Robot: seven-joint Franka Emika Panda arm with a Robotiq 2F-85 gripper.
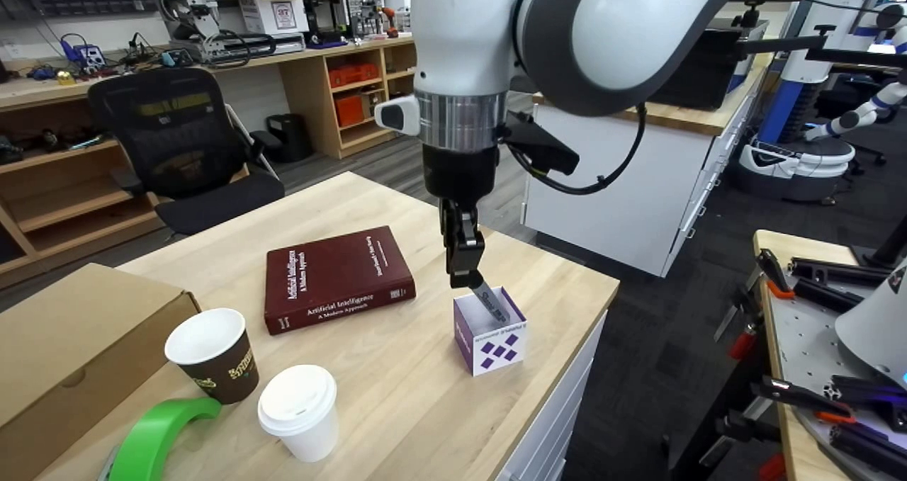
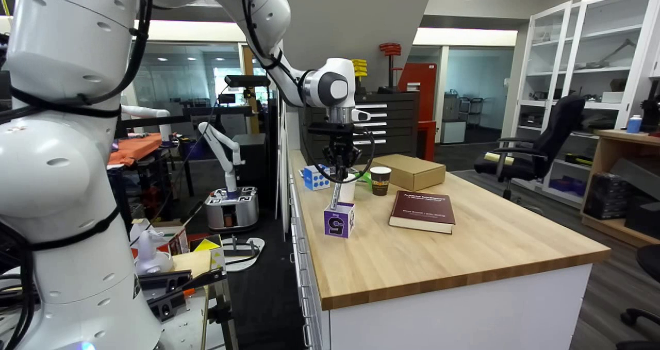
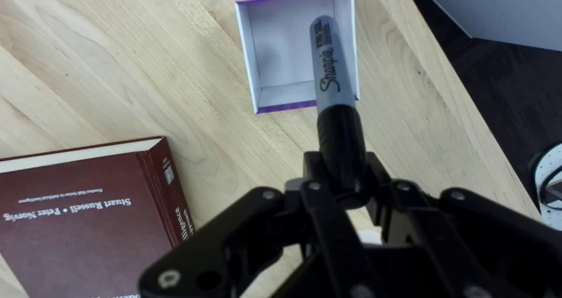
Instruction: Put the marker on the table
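Marker [image 3: 337, 100]: clamped in pincer [image 3: 344, 170] by blk. end, tilted, free end at mouth of open-top box [image 1: 489, 346]; insertion depth unclear. Est. status: grasp done; move off box, set-down on worktop [image 1: 397, 375] & release outstanding. Box: floor vis. beside marker. Brown cup [image 1: 230, 375]: open, contents unclear. Wht. cup [image 1: 305, 424]: lidded, contents hidden.

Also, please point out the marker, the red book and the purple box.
Marker [image 3: 335, 92]: wrist view, on its grey barrel.
Red book [image 1: 335, 270]: in an exterior view, on its cover.
Purple box [image 2: 336, 224]: in an exterior view, on its purple side.
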